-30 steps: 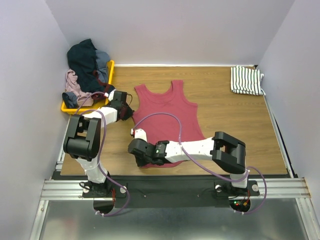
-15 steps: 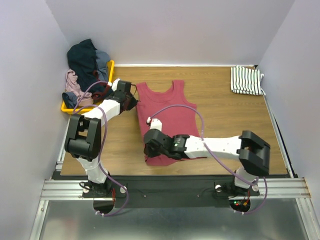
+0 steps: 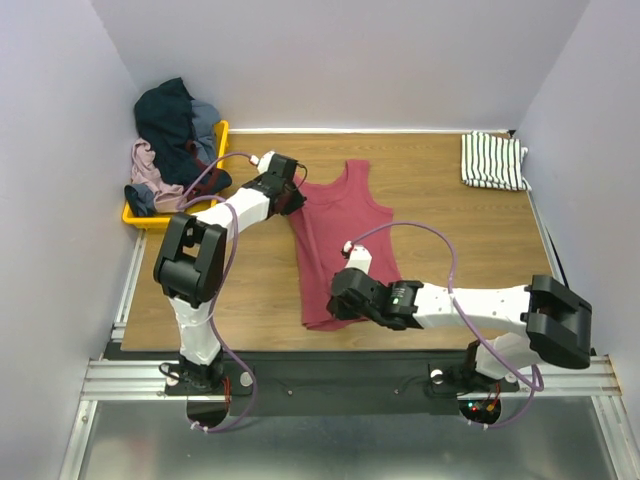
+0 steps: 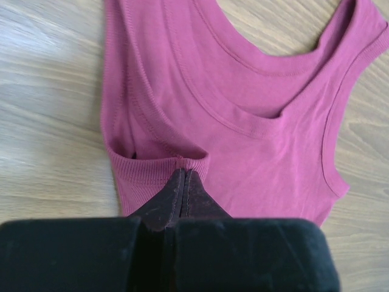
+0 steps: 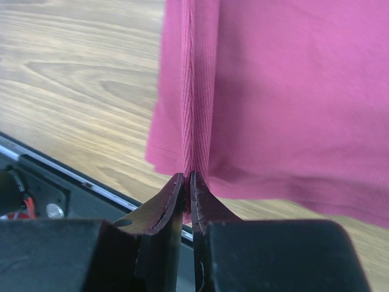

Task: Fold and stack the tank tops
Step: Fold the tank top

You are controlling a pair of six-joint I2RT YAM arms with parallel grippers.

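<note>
The dark red tank top (image 3: 345, 235) lies on the wooden table with its left side lifted and folded toward the right. My left gripper (image 3: 292, 196) is shut on its left armhole edge (image 4: 182, 165); the scoop neck shows ahead of the jaws. My right gripper (image 3: 335, 300) is shut on the bottom-left hem (image 5: 189, 173), with the cloth pinched into a ridge. The white striped tank top (image 3: 492, 160) lies folded at the far right corner of the table.
A yellow tray (image 3: 172, 210) heaped with dark and pink clothes sits at the far left. The table's front edge and black rail (image 5: 55, 179) lie just under the right gripper. Purple walls close in both sides.
Both grippers have moved right across the table, carrying the red top's left edge over its middle. The top now looks narrower, and the right arm is folded back more.
</note>
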